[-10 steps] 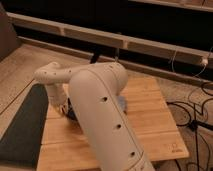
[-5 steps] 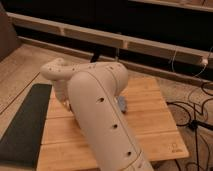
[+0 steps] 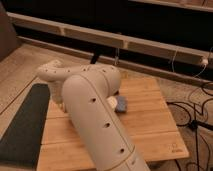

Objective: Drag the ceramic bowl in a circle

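1. Since a second ago, the arm has moved only slightly; the gripper sits hidden behind the arm, its state impossible to tell.
2. The ceramic bowl is hidden too.
3. A blue pad (image 3: 120, 104) lies on the wooden table (image 3: 150, 125).

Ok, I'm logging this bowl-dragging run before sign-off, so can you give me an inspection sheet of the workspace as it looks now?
Surface: light wooden tabletop, bare at right and front.
Job's things: ceramic bowl not visible; the white arm covers the table's middle.
Clutter: small blue flat pad beside the arm; dark mat along the table's left edge.
Grippers: gripper not in view, hidden behind the arm.
Cables: black cables on the floor at right; a white cord hangs from the ledge.
Surroundings: speckled floor, long ledge against a dark wall.
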Tool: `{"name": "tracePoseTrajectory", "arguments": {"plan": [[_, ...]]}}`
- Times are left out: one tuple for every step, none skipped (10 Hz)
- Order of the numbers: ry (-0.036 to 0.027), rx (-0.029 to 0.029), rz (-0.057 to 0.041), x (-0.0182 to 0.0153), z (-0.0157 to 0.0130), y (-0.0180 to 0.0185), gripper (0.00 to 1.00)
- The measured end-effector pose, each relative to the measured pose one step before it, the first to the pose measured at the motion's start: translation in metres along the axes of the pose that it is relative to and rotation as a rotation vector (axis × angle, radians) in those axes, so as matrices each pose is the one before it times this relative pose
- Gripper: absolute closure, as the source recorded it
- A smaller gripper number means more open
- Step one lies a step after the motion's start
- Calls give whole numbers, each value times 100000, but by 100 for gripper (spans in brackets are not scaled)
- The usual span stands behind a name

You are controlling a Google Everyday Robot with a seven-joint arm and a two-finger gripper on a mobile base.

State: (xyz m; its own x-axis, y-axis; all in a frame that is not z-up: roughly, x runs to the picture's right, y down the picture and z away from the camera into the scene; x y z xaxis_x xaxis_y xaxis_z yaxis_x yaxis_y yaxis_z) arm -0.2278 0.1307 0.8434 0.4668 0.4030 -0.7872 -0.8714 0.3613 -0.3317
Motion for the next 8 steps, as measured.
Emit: {"name": "tracePoseTrajectory", "arguments": {"plan": [[493, 889, 1451, 287, -242, -343, 20], [352, 879, 1493, 279, -215, -398, 20], [275, 547, 1170, 225, -142, -284, 20], [90, 201, 712, 131, -100, -148, 20], [110, -24, 892, 138, -36, -128, 20], [-944, -1205, -24, -153, -113, 238, 20], [-2213, -2430, -1982, -505, -306, 728, 20], [-3638, -3105, -5828, -993, -778, 1901, 20]]}}
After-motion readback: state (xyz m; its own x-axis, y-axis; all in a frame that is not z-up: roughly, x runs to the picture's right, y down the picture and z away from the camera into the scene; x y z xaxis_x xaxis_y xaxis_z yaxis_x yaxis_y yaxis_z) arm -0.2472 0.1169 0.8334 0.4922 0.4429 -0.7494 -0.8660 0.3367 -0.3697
